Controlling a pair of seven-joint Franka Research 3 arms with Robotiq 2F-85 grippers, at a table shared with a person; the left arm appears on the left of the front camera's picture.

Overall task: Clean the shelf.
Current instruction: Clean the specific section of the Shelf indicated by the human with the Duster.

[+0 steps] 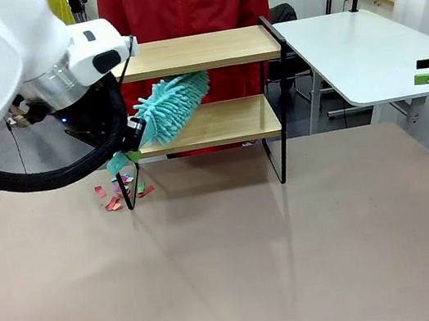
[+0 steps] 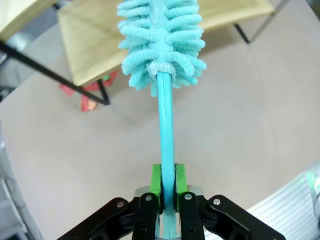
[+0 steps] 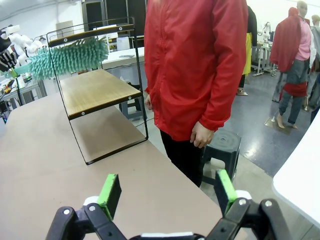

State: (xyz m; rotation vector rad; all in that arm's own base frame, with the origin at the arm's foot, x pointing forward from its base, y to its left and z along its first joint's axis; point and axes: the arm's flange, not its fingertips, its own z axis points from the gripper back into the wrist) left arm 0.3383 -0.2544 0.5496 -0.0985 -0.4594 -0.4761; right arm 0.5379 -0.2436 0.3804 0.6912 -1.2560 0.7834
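Seemingly well along: the shelf stands at the far middle of the beige worktop, just in front of a person in a red jacket. Both of its wooden boards look bare wherever they can be seen.

The left fingers are clamped tight on the thin handle of a teal duster. Its fluffy head reaches in between the two boards and hangs over the left end of the lower one. Whether it touches the wood I cannot tell, and the patch beneath it is hidden.

A small scatter of red and green paper scraps lies on the worktop at the foot of the shelf's front left leg. I take these to be litter cleared off the boards on that side.

The right fingers stand wide apart with nothing between them, well off to the right of the shelf.

What seems left, by my reckoning, is a last pass over the left end of the lower board, and then drawing the duster clear. The scraps on the worktop may or may not count as part of the job.
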